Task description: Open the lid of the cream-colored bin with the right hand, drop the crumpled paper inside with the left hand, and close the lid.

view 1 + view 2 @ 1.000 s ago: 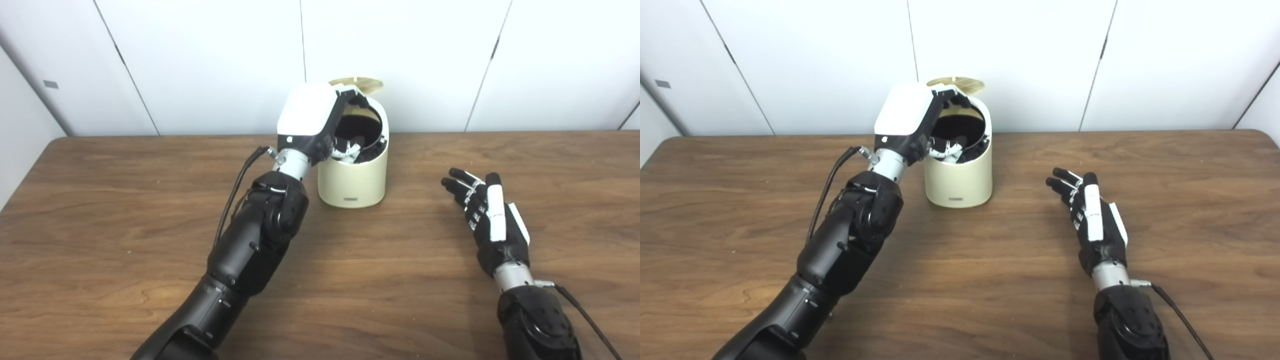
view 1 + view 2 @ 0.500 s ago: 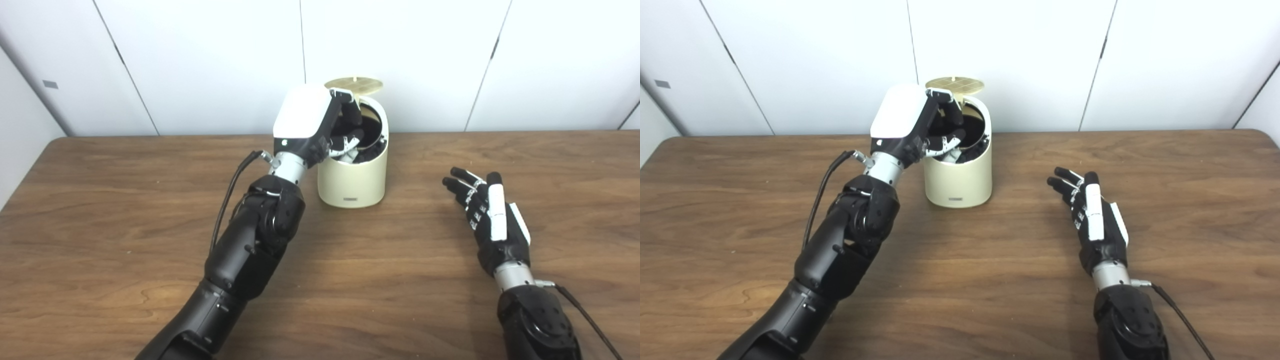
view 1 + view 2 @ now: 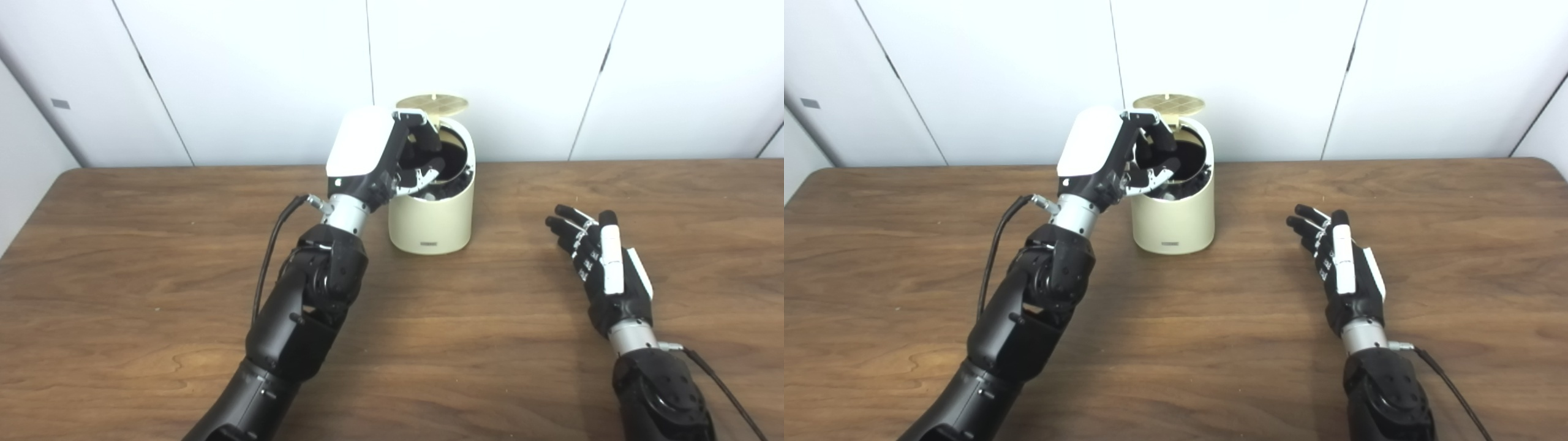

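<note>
A: From the left eye view, what surrounds the work?

B: A brown wood-grain counter (image 3: 153,257) against a white panelled wall (image 3: 245,73). The left hand (image 3: 373,153) sits right at the near-left rim of the cream-colored bin (image 3: 432,217), its dark fingers blocking part of the opening. A black cable (image 3: 272,239) loops off its wrist.

A: Is that hand holding anything?

B: I see nothing in it; the fingers (image 3: 422,138) are curled loosely and apart over the opening. Whether the crumpled paper lies inside, I cannot tell; the interior is dark, with only a pale scrap low at the rim that is too unclear to name.

A: And the bin itself?

B: A short cream cylinder with a small label low on its front, standing upright near the wall, its long axis vertical and its mouth facing up. The lid (image 3: 432,103) is a gold disc, tipped up at the back edge.

A: The other hand?

B: The right hand (image 3: 603,269) hovers well apart to the right above the counter, fingers spread and straight, pointing away toward the wall, holding nothing.

A: Now the right eye view?

B: Same scene, shifted. The bin (image 3: 1171,220) stands centre-left, lid (image 3: 1168,104) raised behind it. The left hand (image 3: 1108,153) overlaps the bin's left rim, with the dark forearm (image 3: 1035,300) running down to the bottom edge. The right hand (image 3: 1344,269) is raised and spread, clear of the bin, with bare counter (image 3: 1249,257) between them.
</note>
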Robot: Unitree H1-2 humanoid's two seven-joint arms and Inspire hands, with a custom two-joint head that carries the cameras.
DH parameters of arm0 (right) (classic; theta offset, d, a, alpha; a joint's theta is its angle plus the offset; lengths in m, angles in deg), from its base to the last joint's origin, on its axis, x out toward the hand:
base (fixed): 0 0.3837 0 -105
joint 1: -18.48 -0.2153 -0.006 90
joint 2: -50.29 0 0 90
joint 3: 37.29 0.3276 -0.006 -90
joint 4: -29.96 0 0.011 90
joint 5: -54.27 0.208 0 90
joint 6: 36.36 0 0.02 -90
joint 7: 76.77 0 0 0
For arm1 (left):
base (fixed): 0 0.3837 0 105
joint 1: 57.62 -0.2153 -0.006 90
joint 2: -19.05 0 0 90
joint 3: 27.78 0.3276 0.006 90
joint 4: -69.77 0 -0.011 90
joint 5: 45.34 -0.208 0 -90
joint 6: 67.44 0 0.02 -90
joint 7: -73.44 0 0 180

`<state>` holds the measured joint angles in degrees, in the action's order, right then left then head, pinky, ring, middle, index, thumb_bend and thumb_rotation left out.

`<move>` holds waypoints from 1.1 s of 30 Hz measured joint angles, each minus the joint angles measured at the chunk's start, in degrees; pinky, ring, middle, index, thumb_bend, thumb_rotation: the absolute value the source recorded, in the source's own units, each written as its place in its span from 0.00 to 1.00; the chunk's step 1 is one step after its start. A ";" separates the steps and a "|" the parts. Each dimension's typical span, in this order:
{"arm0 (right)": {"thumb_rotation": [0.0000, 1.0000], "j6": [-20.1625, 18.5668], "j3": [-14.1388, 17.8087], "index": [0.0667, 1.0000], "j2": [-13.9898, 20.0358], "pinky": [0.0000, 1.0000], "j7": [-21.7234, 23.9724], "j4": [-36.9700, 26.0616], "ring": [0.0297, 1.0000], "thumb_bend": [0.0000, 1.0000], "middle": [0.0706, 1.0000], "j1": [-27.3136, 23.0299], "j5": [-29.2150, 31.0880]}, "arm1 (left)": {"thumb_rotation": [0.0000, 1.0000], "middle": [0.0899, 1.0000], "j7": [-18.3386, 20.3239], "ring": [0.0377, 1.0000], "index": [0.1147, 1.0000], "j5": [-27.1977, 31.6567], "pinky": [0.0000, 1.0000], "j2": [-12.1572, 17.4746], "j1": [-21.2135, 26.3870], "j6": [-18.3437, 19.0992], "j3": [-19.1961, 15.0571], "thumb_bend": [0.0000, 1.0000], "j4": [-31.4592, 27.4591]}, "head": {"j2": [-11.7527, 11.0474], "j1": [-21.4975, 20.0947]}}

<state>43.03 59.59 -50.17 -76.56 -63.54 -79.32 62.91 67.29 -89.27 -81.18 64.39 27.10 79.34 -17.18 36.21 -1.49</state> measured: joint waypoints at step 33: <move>1.00 1.85 1.44 0.75 0.65 0.94 0.67 0.53 0.90 0.59 0.83 -0.03 2.32 | 0.00 0.45 -1.93 0.50 0.43 31.52 0.48 -3.55 -16.65 5.71 -26.94 0.51 -13.38 | 0.09 0.52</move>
<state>44.88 61.03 -49.52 -75.90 -63.01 -79.35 65.23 65.37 -57.76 -84.73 47.74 32.81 52.40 -30.57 36.30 -0.97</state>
